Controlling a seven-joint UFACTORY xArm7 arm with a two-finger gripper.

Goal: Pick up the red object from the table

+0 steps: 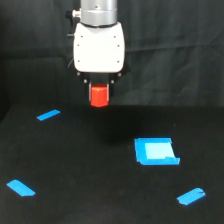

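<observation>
Hand (99, 90), closed on the red faceted cylinder (99, 96), which hangs at its 6 o'clock, axis vertical, clear above the counter (90, 170).

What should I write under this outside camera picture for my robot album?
White robot hand holds the small red-orange stubby cylinder up above the matte black table with its blue square patch.

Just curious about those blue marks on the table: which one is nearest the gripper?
The strip at the exterior view's left, toward the back. It lies just below and left of the gripper; the other two strips and the square patch lie farther forward.
</observation>
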